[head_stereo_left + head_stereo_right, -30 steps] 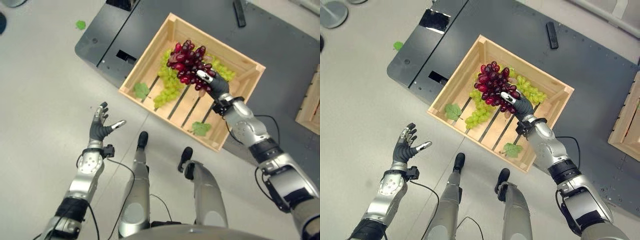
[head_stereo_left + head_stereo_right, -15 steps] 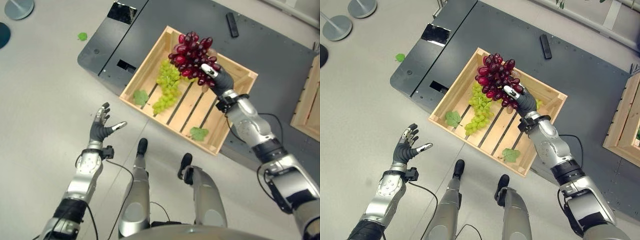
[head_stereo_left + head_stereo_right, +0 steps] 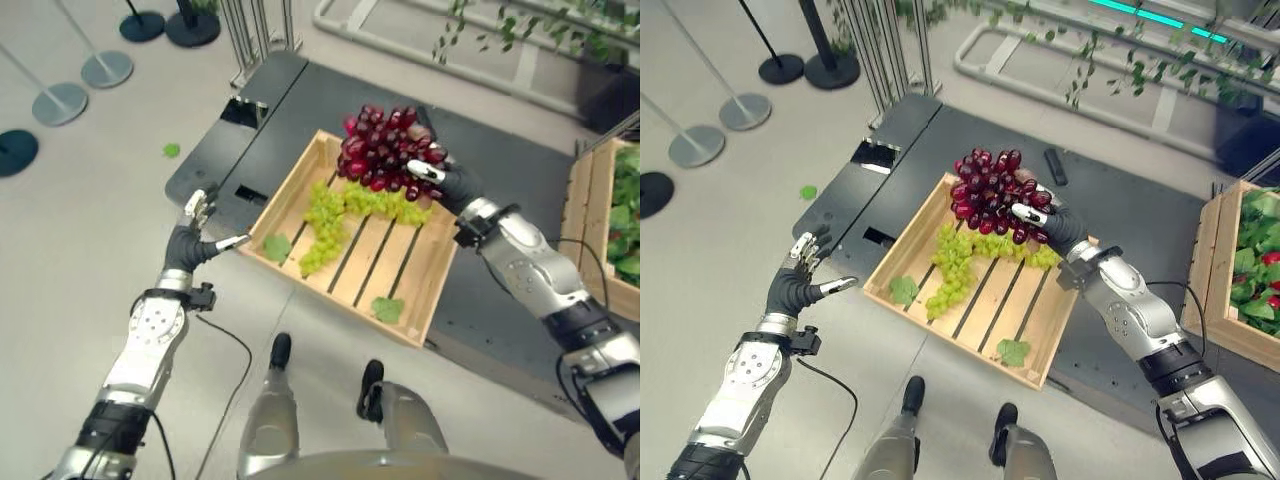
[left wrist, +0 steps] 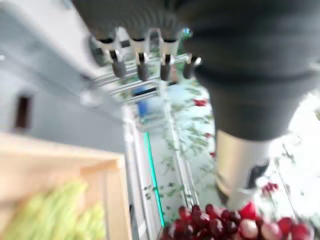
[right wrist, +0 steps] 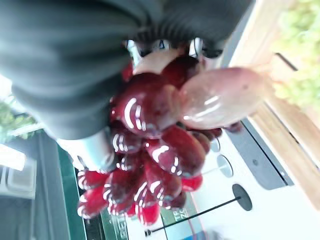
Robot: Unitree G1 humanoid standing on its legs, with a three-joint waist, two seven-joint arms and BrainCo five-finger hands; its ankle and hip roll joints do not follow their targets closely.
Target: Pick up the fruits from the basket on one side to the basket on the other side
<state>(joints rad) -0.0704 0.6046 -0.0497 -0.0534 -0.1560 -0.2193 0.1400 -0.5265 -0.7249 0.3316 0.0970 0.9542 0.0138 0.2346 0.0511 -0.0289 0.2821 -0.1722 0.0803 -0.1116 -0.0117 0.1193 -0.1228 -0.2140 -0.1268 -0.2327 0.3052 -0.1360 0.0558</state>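
My right hand is shut on a bunch of red grapes and holds it in the air above the far edge of a slatted wooden crate; the red grapes press against the palm in the right wrist view. A bunch of green grapes lies inside that crate with loose green leaves. A second wooden crate with leaves and red fruit stands at the right. My left hand hovers open left of the crate, holding nothing.
The crate rests on a dark grey platform with a black bar-shaped object on it. Round-based stanchions and metal posts stand at the far left. A stray leaf lies on the pale floor.
The camera has tilted up, showing more of the room. My right hand has raised the red grapes toward the crate's far edge. The left hand has stayed open.
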